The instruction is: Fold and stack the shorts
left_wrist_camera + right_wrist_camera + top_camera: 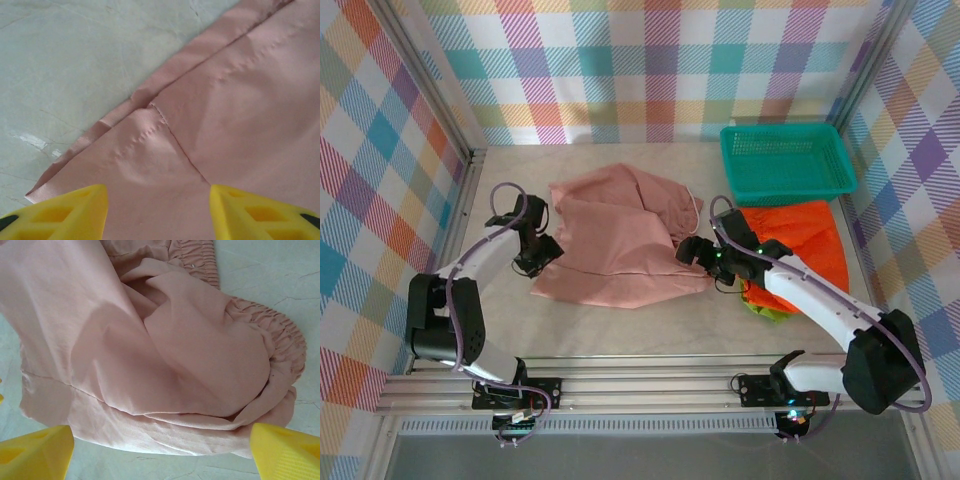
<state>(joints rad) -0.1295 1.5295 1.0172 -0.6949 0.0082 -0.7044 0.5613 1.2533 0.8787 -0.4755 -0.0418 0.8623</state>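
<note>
Pink shorts (620, 240) sit beneath my left gripper (542, 256) and right gripper (689, 250), both spread apart; the orange shorts hide most of the green shorts (767, 309).

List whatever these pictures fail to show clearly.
Green shorts: top view, nearly all buried under the orange shorts and the right arm; how they lie cannot be told.
Pink shorts: top view, right edge covered by the right gripper.
Left gripper: left wrist view, fingers cut off by the bottom edge; contact with the cloth unclear.
</note>
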